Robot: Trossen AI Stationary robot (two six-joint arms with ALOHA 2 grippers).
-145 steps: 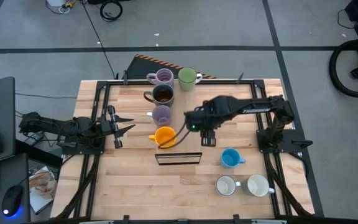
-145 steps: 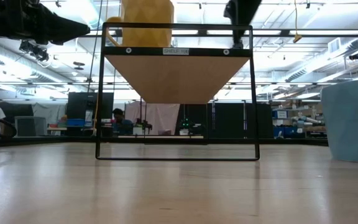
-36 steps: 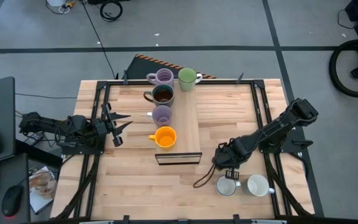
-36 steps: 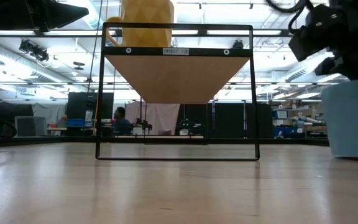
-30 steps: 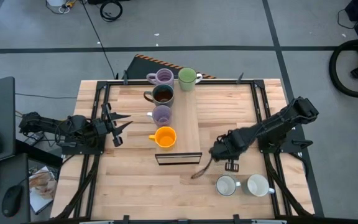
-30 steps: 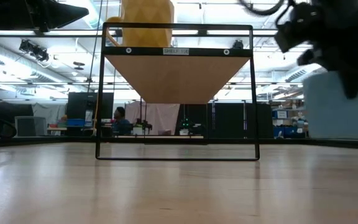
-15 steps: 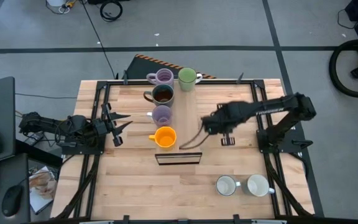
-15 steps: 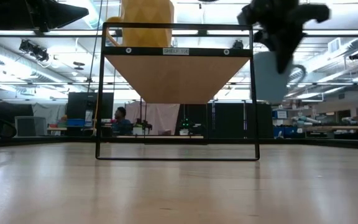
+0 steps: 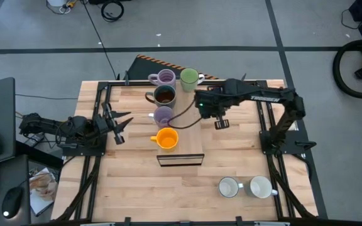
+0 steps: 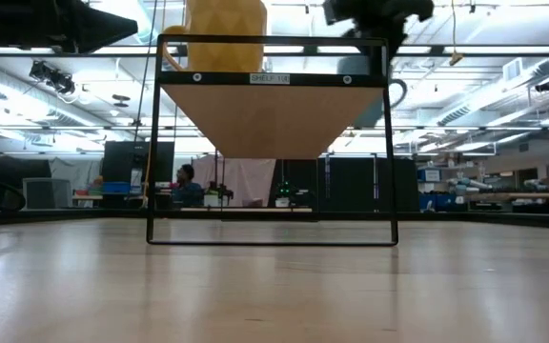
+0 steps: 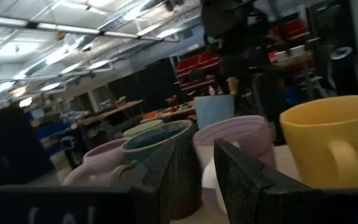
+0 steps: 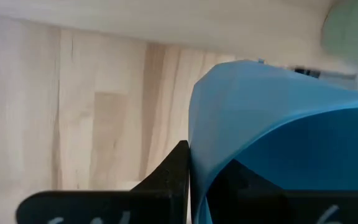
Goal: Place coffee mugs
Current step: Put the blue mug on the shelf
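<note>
The right tool (image 9: 205,108) grips the blue mug (image 12: 278,143) just right of the shelf (image 9: 193,135), beside the green mug (image 9: 189,79). The left tool (image 9: 119,120) waits at the surface's (image 9: 168,188) left edge, fingers parted narrowly.

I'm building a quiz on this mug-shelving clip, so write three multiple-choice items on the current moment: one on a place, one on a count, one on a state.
1. Where is the right gripper?
A. Just right of the raised shelf, beside the green mug
B. Above the two white mugs
C. Off the table

2. How many mugs already stand on the shelf?
A. Three
B. Five
C. Seven

3. What is the right gripper's state?
A. Open and empty
B. Shut on the blue mug
C. Shut on a white mug

Answers:
1. A: the high view shows it just right of the shelf, near the green mug.
2. B: two lilac mugs, the brown mug, the green mug and the orange mug sit there.
3. B: the right wrist view shows the blue mug between its fingers, while the white mugs sit on the table.
</note>
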